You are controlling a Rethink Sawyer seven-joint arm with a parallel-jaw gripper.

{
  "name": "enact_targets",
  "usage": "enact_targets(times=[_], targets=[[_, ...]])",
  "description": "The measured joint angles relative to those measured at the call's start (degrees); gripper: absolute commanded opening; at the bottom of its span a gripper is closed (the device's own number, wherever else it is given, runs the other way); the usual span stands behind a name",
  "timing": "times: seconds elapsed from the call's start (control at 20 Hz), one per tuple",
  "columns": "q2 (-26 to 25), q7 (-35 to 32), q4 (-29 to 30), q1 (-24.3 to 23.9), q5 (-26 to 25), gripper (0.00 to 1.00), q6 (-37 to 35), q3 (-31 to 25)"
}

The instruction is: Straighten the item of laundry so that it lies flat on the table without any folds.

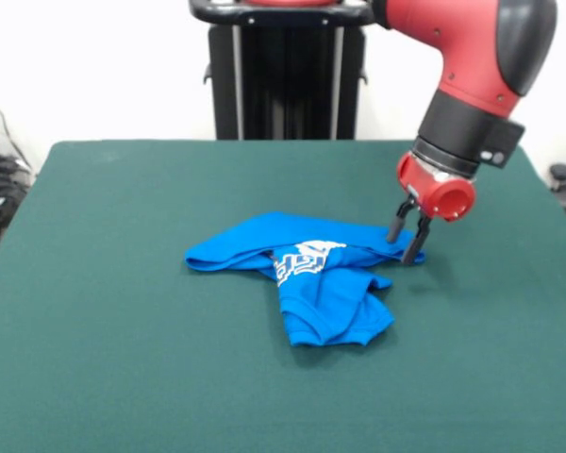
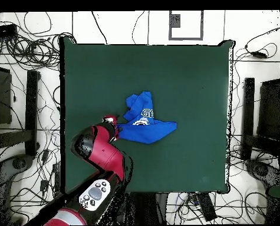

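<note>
The item of laundry (image 1: pixel 311 274) is a bright blue garment with white lettering, lying crumpled and folded over itself near the middle of the table (image 1: pixel 113 349). One long flap stretches left and a bunched part points toward the front. My gripper (image 1: pixel 407 237) is down at the garment's right end, its two black fingers apart and straddling the cloth's edge. In the overhead view the garment (image 2: pixel 145 122) lies just right of the gripper (image 2: pixel 113 122) on the green table (image 2: pixel 189 70).
The red arm (image 1: pixel 472 66) comes down over the table's back right. Black stands and tangled cables (image 2: pixel 24 135) surround the table on the floor.
</note>
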State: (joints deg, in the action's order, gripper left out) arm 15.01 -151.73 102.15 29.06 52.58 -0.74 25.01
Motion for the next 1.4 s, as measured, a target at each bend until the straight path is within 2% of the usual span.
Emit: enact_targets(times=[0.4, 0.8, 1.4], targets=[[0.0, 0.0, 0.0, -0.8, 0.0, 1.0, 0.0, -0.6], [0.0, 0.0, 0.0, -3.6, -0.8, 1.0, 0.3, -2.2], [-0.2, 0.0, 0.0, -3.3, -0.8, 1.0, 0.3, -2.4]])
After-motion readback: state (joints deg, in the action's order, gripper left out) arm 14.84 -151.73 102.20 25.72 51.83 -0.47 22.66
